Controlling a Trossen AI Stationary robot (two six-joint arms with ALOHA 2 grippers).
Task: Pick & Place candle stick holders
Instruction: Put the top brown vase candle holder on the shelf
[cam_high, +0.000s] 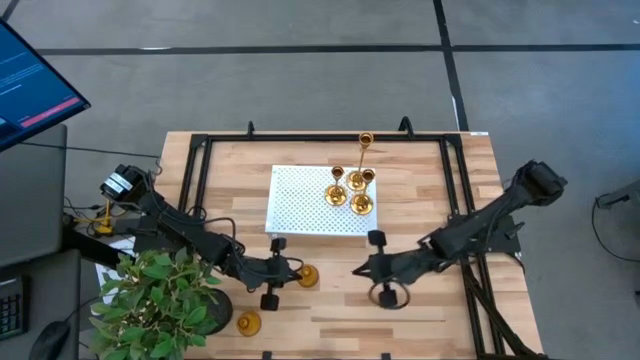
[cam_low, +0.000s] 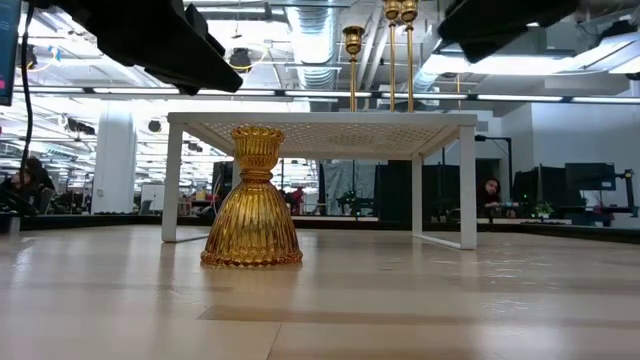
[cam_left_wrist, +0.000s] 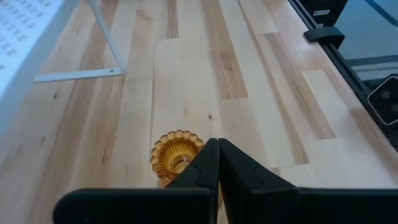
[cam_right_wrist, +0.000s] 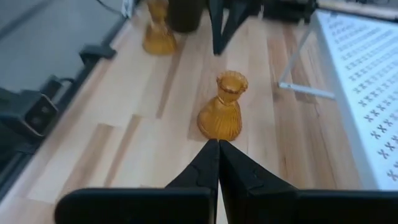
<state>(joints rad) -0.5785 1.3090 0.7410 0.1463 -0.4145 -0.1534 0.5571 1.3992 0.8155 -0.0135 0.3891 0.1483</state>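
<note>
The left gripper (cam_left_wrist: 217, 152) has its fingers pressed together, just above and beside a ribbed amber glass candle holder (cam_high: 307, 275) standing on the desk (cam_high: 430, 300). The right gripper (cam_right_wrist: 218, 155) is pressed together too, with that holder a little ahead of it. Three gold candlesticks (cam_high: 357, 181) stand on the white tray (cam_high: 295, 200) farther off.

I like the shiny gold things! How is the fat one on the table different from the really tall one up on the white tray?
The ribbed amber-gold holder is short and bell-shaped; the tall candlestick is thin-stemmed.
The ribbed holder stands on the bare wooden table; the tall candlestick stands on the white perforated tray.
The ribbed holder stands just ahead of the left hand; the tall candlestick has other gold holders beside it.
Both are upright and golden.
</note>
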